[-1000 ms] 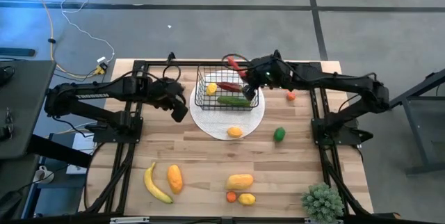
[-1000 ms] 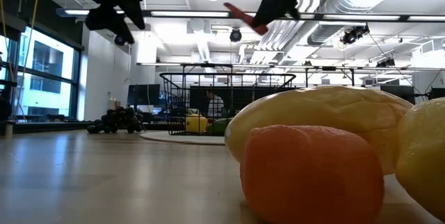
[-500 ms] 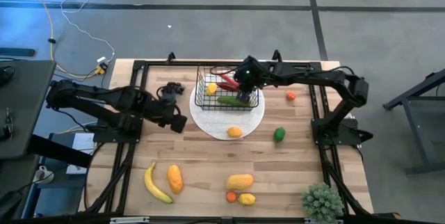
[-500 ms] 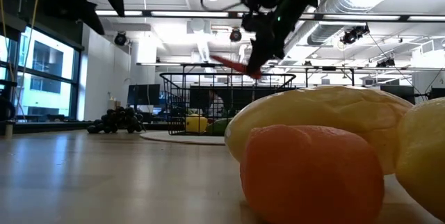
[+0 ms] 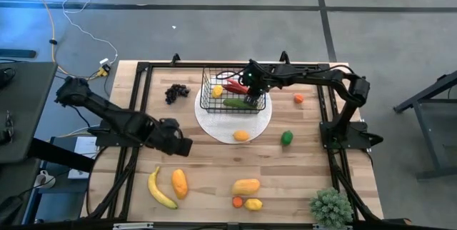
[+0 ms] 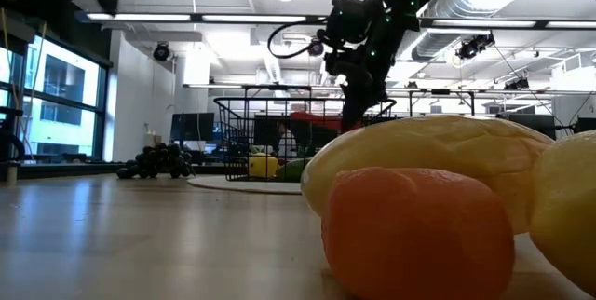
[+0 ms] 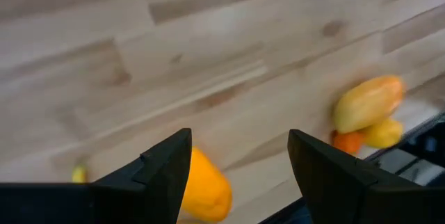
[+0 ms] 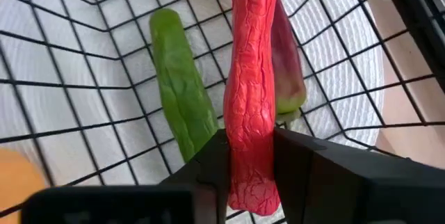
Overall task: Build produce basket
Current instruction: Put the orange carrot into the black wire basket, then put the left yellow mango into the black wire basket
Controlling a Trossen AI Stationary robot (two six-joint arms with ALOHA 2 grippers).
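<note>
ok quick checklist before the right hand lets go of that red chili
1. Chili in the grip: ok. The right hand has the red chili between its fingers.
2. Chili over the basket: ok. It hangs inside the black wire basket, above the green cucumber.
3. Room to drop: ok. Cucumber, a red-green pepper and a yellow fruit lie there, with bare mesh between them.
4. Basket seated: ok. It stands on the white disc.
5. Left hand clear: ok. It is open, away over the table near the orange fruit.
6. Chili touching the floor: cannot tell.
</note>
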